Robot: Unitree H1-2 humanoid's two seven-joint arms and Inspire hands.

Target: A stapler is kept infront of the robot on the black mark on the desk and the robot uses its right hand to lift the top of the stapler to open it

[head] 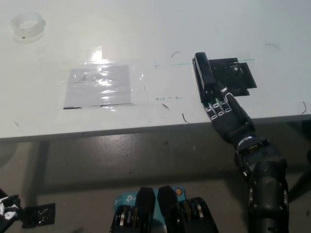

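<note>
A black stapler [203,73] lies lengthwise on the white desk, along the left edge of the black mark [238,77]. It looks closed. My black right hand [224,112] reaches in from the lower right over the desk's front edge. Its fingers are stretched out flat and lie on the stapler's near end, not wrapped around it. Only a sliver of my white left hand [7,209] shows at the bottom left corner, below desk level, too little to read.
A clear tape roll [28,25] sits at the desk's far left. A shiny taped film patch [99,86] lies left of centre. The desk's front edge [121,130] runs across the middle of the picture, with floor below it.
</note>
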